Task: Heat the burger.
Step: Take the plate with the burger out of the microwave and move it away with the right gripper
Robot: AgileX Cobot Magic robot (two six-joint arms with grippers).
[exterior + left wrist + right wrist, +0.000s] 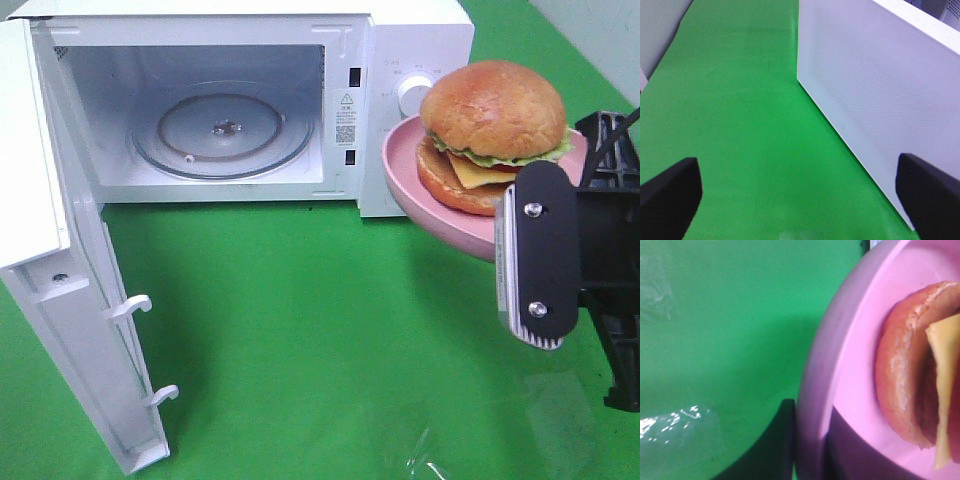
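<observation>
The right gripper is closed on the rim of the pink plate, which is held up in the air above the green cloth. The burger is carried on this plate, in front of the control panel of the microwave. The microwave door is swung open and the glass turntable is seen inside. The fingers of the left gripper are spread wide and nothing is held between them, beside the white door.
</observation>
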